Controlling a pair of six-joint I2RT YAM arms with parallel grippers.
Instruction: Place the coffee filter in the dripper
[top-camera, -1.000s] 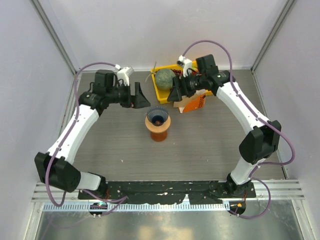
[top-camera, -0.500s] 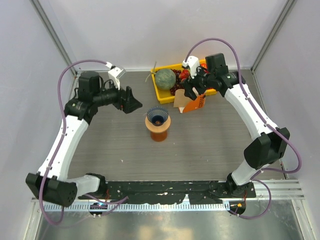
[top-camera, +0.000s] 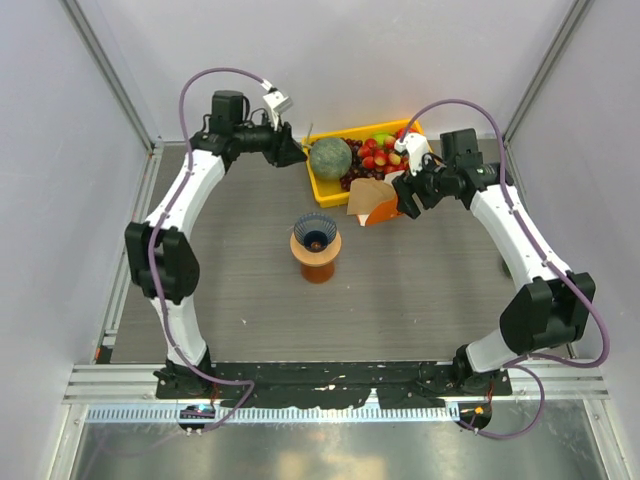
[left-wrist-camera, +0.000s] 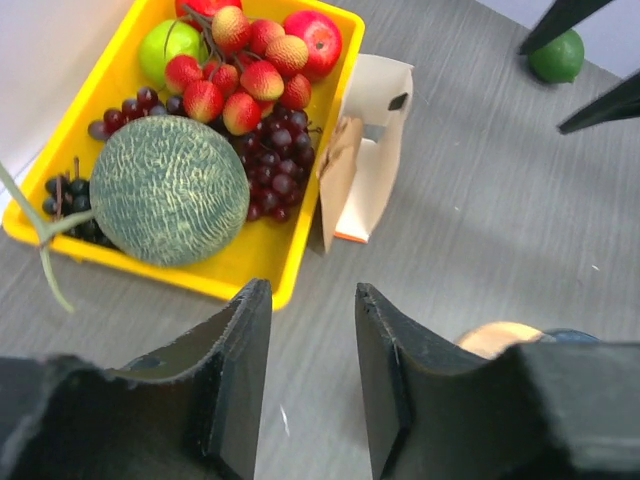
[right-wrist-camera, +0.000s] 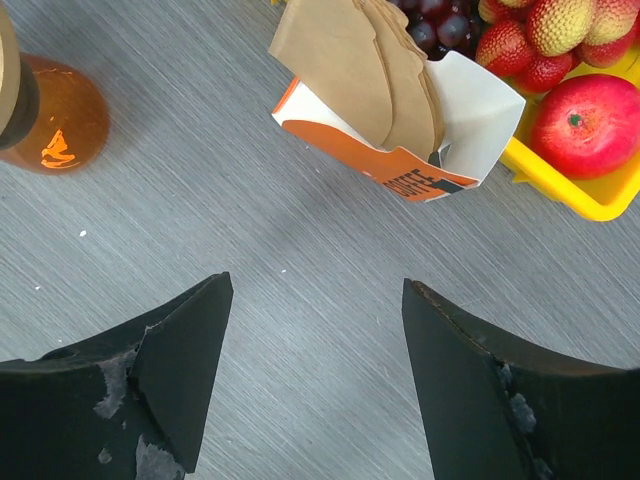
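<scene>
1. far left at the back, the left gripper (top-camera: 291, 152) hangs over the table (top-camera: 230, 270) just beside the yellow tray (top-camera: 318, 190); its fingers (left-wrist-camera: 240, 380) are parted by a modest gap, nothing between them.
2. just right of it, a netted green melon (top-camera: 329, 158) fills the tray's left end, with grapes, lychees and a red apple (right-wrist-camera: 585, 115) heaped behind and beside it.
3. centre of the table, the dripper (top-camera: 315, 230) sits upright, mouth up, on the orange-brown stand (top-camera: 319, 263). it stands well apart from both grippers, and from above i see no paper in it.
4. right of that, the orange-and-white carton (top-camera: 388, 208) stands by the tray's front edge, open end up.
5. the coffee filter (right-wrist-camera: 360, 70) is in that carton, a stack of tan paper poking out of the open mouth, untouched.
6. furthest right, the right gripper (top-camera: 408, 195) hovers just beside the carton; its wrist view shows the fingers (right-wrist-camera: 185, 360) spread wide over bare table, gripping nothing, the carton just ahead of them.
</scene>
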